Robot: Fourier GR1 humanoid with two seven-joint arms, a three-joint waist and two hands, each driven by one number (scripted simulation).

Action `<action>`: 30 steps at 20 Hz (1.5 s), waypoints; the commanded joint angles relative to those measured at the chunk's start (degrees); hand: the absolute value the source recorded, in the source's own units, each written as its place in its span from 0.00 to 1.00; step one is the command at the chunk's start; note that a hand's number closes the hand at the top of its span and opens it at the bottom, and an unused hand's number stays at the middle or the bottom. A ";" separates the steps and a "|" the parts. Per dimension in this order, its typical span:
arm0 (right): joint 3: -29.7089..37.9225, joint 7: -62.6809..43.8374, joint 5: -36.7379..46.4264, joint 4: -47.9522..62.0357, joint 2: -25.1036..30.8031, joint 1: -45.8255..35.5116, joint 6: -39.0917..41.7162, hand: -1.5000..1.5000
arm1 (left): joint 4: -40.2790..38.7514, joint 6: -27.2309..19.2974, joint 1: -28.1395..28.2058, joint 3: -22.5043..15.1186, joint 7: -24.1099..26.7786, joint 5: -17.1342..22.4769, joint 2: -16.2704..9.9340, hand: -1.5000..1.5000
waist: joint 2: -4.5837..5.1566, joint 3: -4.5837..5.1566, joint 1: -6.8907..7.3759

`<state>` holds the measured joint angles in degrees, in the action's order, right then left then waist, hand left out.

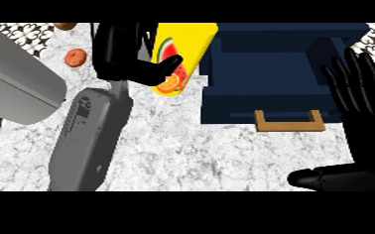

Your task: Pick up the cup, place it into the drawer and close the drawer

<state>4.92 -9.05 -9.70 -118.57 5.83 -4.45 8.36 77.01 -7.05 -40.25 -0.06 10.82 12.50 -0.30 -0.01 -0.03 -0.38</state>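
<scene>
A yellow cup [185, 42] printed with watermelon and orange slices hangs tilted above the marble counter, just left of the drawer. My left hand [123, 52] is shut on it, the thumb curled across its lower side and the fingers behind it. The navy drawer [275, 87] stands pulled open, and its wooden handle [289, 122] faces me. My right hand [356, 91] rests open at the view's right edge, fingers up, beside the drawer's right wall.
A grey slanted box [26, 87] fills the left edge. A small orange fruit [75, 57] lies on the counter left of my left hand, and a brown item [64, 26] shows at the top. Marble counter [212, 156] stretches in front of the drawer.
</scene>
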 commanded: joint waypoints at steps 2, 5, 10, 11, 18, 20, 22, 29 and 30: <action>0.01 1.80 -0.51 0.30 -0.15 2.76 1.56 0.00 | 0.29 -8.73 -3.63 -8.28 -2.56 -0.40 0.29 1.00 | -0.06 0.00 -0.18; -0.43 -0.37 0.42 -0.90 -0.08 1.73 0.39 0.00 | -7.09 -4.98 -10.96 -1.96 -4.24 -0.57 0.29 1.00 | 0.03 0.02 -0.22; -0.14 -1.48 -0.16 -1.88 0.02 0.31 -0.03 0.00 | -16.72 -9.49 -15.29 -6.45 0.02 0.03 0.30 1.00 | 0.13 0.02 -0.56; -0.27 -1.65 -0.87 -4.04 0.68 2.25 1.22 0.00 | -19.67 -12.73 -17.57 -8.37 -0.55 1.37 0.30 1.00 | 0.18 0.01 -1.19; -0.42 -0.08 1.01 0.67 -0.55 -1.24 -0.53 0.00 | -28.50 -11.10 -23.12 -6.31 2.00 3.95 0.30 1.00 | 0.19 0.02 -0.59; 0.51 1.31 -0.30 -1.68 -0.05 2.21 1.01 0.00 | -32.29 -15.41 -26.02 -11.93 3.60 7.42 0.30 1.00 | 0.25 -0.01 -1.65; 0.12 2.02 -0.64 1.93 -0.34 0.67 1.56 0.00 | -38.83 -13.89 -28.07 -9.72 7.09 8.31 0.30 1.00 | 0.46 -0.01 -1.63; -1.70 2.04 1.87 1.42 -1.42 0.29 0.25 0.00 | -46.44 -15.45 -31.43 -17.04 7.87 15.61 0.30 1.00 | 0.62 -0.01 -2.74; 0.06 2.08 -0.16 2.04 -0.47 -0.92 0.98 0.00 | -45.74 -15.27 -29.74 -19.53 8.96 16.82 0.30 1.00 | 0.56 -0.02 -2.62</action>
<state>5.08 -7.48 -9.66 -116.38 5.71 -5.52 9.31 34.58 -22.23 -70.01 -15.47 17.96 26.08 0.00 0.53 -0.04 -2.67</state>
